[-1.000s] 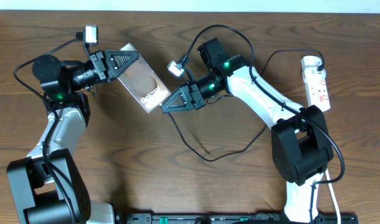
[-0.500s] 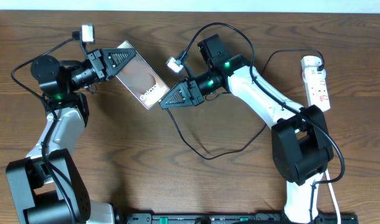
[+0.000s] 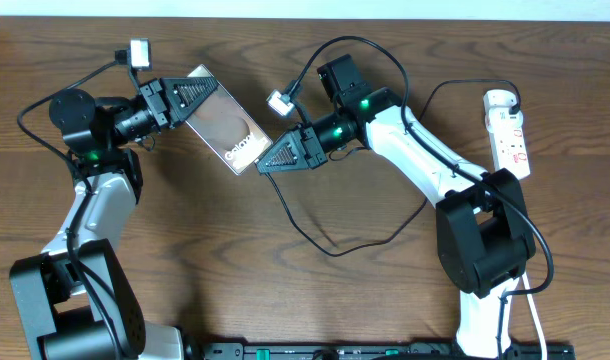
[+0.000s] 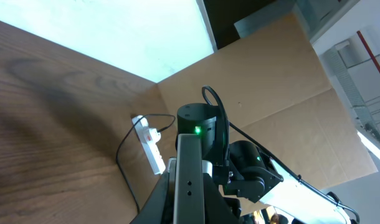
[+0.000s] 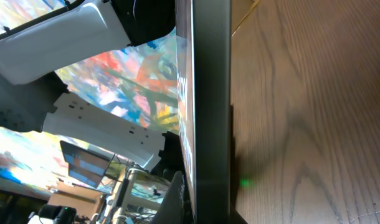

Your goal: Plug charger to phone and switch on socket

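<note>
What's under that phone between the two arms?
Wooden table shows around the phone, which the left gripper clamps at one end. The spot directly beneath is hidden by the phone itself.

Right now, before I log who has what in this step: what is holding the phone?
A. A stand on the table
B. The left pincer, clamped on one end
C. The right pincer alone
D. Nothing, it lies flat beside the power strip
B: one end of the phone is clamped in the left pincer, while the right pincer, shut on the charger, only points at its other end.
</note>
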